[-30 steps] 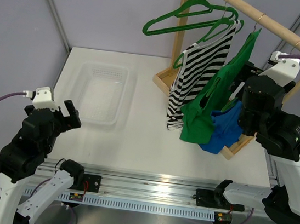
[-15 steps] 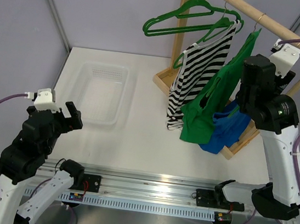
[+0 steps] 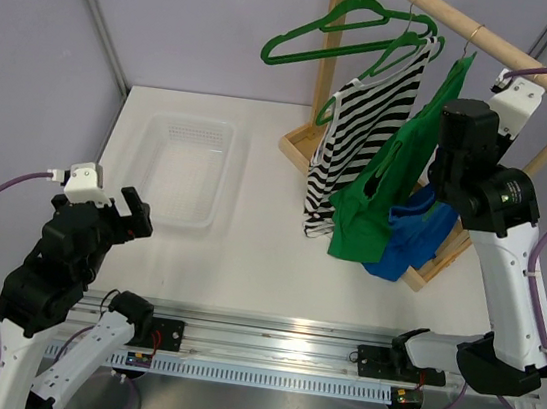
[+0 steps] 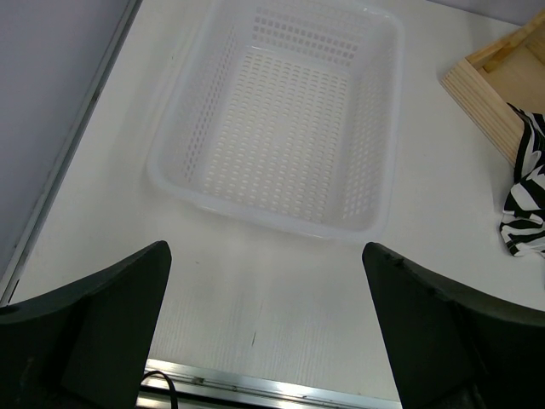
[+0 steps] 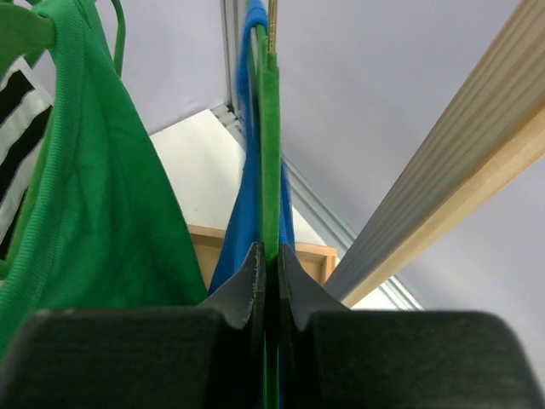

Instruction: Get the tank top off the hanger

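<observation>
Three tank tops hang from the wooden rail [image 3: 477,35]: a striped one [image 3: 363,141], a green one [image 3: 381,193] and a blue one [image 3: 416,233]. My right gripper [image 5: 271,256] is shut on the thin green hanger [image 5: 271,153] that carries the blue tank top [image 5: 243,230], just below its metal hook. The green tank top [image 5: 94,196] hangs to its left. In the top view the right gripper [image 3: 438,178] sits just right of the green cloth and above the blue, plainly visible. Low at the near left, my left gripper [image 3: 131,211] stands open and holds nothing [image 4: 266,249].
A white perforated basket [image 3: 196,121] [image 4: 255,215] lies on the table ahead of the left gripper. An empty green hanger [image 3: 327,30] hangs at the rail's left end. The rack's wooden base [image 3: 296,147] [image 4: 485,85] and slanted rail [image 5: 460,196] stand close to the right arm.
The right arm sank a little and shifted sideways, and its jaws closed on the green hanger. The left arm barely moved.
</observation>
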Tool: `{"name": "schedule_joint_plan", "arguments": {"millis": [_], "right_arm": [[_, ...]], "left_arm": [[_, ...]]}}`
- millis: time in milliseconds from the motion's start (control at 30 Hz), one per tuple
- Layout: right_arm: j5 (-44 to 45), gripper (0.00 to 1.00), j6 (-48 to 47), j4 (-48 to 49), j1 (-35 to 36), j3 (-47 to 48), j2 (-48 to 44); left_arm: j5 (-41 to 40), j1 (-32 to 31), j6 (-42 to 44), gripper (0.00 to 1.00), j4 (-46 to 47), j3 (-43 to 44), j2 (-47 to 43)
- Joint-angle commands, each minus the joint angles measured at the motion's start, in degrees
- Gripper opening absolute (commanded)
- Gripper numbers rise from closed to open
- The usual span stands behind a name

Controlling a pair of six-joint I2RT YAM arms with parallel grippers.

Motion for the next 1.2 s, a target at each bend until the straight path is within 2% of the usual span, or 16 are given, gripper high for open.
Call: {"name": "schedule_joint_plan", "arguments": {"millis": [0,33,367,567,867,1167], "right_arm": [[0.41,0.05,-0.98,3.67,-0.27,0.17,-1.35],[0.32,0.00,-2.11,4.29,-0.27,0.25,-1.70],[-2.05,0.00,-6.87,4.30,-0.36,11.06,1.81],[-8.28,0.00,-4.94,-0.43,-0.36,16.25,3.13],[-16.38,0.00,0.51,-4.84,-0.36,9.58,-3.28],[-25.24,0.00,-1.94,-7.39,-0.27,5.97,-10.66]], "left_arm": [[1.26,-0.23,0.19,0.99,3.24,-0.06,-0.29],[1.26,-0.23,0.19,0.99,3.15,0.03,-0.20],[0.91,-0.23,0.02,0.99,3.06,0.11,-0.29],[0.82,-0.23,-0.25,0.99,2.27,1.43,0.33],[2.14,-0.23,-0.86,0.99,2.62,1.35,1.12],[4.51,-0.23,-2.27,0.99,3.15,0.38,1.56]]}}
